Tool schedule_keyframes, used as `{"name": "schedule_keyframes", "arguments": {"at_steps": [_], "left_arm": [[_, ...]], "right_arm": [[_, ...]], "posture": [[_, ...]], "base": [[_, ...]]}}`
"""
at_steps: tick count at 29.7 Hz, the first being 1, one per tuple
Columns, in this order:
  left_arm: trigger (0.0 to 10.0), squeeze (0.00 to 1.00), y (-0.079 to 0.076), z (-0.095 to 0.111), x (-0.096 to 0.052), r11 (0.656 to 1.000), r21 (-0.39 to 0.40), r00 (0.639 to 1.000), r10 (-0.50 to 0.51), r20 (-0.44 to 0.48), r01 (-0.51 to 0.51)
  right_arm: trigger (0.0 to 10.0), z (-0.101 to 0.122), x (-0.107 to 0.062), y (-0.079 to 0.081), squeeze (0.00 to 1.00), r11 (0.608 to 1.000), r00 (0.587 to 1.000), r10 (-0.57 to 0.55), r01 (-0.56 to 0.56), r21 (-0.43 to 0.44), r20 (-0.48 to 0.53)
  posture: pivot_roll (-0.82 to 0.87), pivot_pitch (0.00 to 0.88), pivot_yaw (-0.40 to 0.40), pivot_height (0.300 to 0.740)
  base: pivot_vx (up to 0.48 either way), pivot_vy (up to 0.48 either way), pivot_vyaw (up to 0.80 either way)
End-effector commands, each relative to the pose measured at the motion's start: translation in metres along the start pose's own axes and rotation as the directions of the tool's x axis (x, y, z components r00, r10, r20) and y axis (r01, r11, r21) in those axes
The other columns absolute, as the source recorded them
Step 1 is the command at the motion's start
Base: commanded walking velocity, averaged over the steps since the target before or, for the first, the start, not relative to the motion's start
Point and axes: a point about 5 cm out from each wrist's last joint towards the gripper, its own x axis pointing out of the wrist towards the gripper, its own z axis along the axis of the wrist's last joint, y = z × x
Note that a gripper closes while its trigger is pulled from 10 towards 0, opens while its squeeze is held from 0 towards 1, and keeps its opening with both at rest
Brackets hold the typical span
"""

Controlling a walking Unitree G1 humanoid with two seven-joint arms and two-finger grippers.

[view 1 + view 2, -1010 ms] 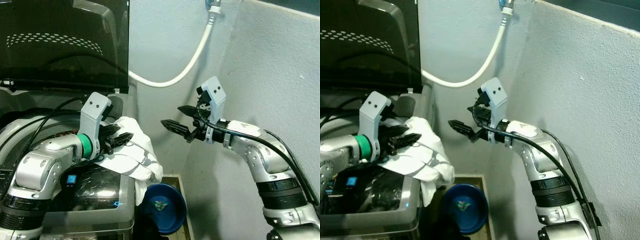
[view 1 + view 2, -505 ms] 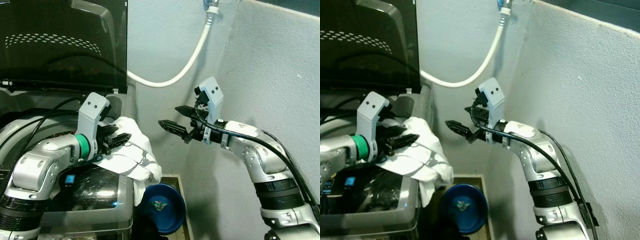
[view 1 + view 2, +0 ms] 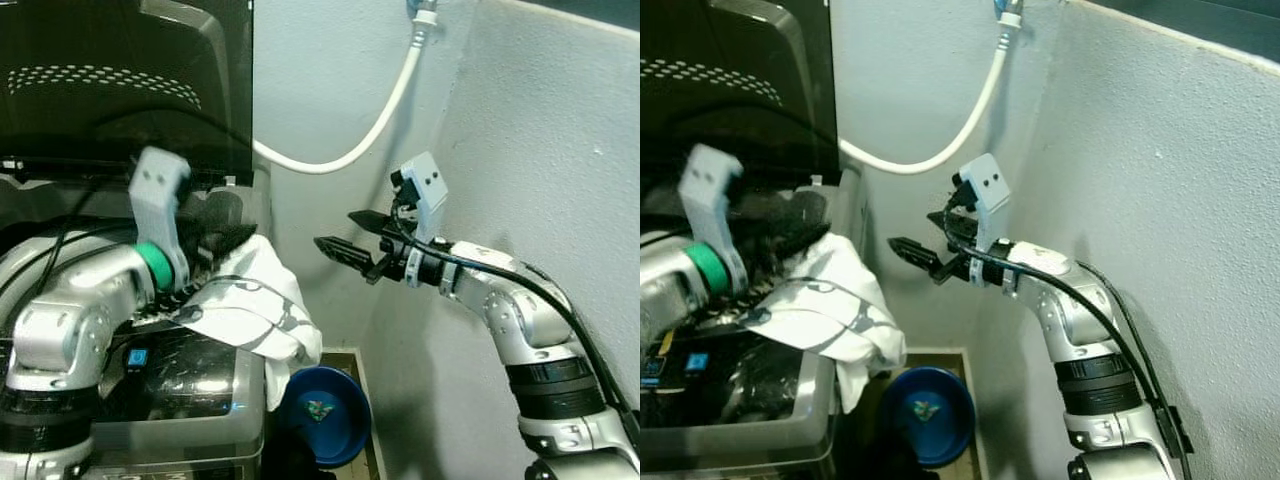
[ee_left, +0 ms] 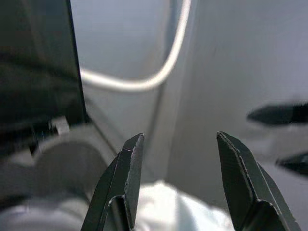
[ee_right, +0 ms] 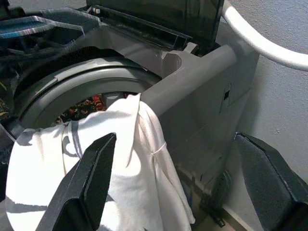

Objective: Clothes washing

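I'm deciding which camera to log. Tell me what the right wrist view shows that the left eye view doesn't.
Right wrist view alone: the washer's round drum opening with colourful items inside.
Left eye view alone: the blue basin on the floor, and the open right pincer seen from outside.
Both: the white garment draped over the washer's rim, the white hose, and the raised lid.

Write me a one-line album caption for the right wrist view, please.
Open jaws of the right gripper face a white garment draped over the rim of an open washing machine.
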Motion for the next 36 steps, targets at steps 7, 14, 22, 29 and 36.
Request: {"name": "schedule_keyframes", "arguments": {"at_steps": [7,14,22,29,36], "left_arm": [[0.0,0.0,-0.008,-0.007,-0.002,0.998,-0.007,0.998,-0.064,-0.022,0.064],[10.0,0.0,0.002,-0.017,-0.003,0.984,0.171,0.991,0.065,-0.121,-0.044],[10.0,0.0,0.02,-0.015,-0.009,0.97,0.173,0.975,0.19,-0.114,-0.169],[10.0,0.0,-0.016,-0.026,0.006,0.99,0.114,0.997,-0.074,-0.035,0.078],[10.0,0.0,-0.041,-0.051,0.019,0.955,0.088,0.95,-0.267,-0.16,0.283]], "right_arm": [[10.0,0.003,-0.002,0.0,0.0,1.0,1.0,-0.003,0.003,0.011,0.015],[10.0,-0.006,-0.003,0.006,0.0,0.999,0.998,0.046,-0.045,0.016,-0.046],[10.0,-0.012,-0.003,0.011,0.0,0.997,0.994,0.079,-0.08,-0.001,-0.072],[10.0,-0.008,0.002,0.008,0.0,0.998,0.997,0.06,-0.06,-0.002,-0.045],[10.0,0.007,-0.002,-0.018,0.0,0.986,0.986,-0.163,0.163,-0.017,0.026]], "posture": [[0.04,0.048,-0.032,0.74],[0.04,0.057,-0.024,0.74],[0.05,0.065,-0.026,0.74],[0.05,0.07,-0.033,0.74],[0.03,0.074,-0.018,0.74]], "base": [[0.0,0.0,0.0],[0.0,0.0,0.0],[0.0,0.0,0.0],[0.0,0.0,0.0],[0.0,0.0,0.0]]}}
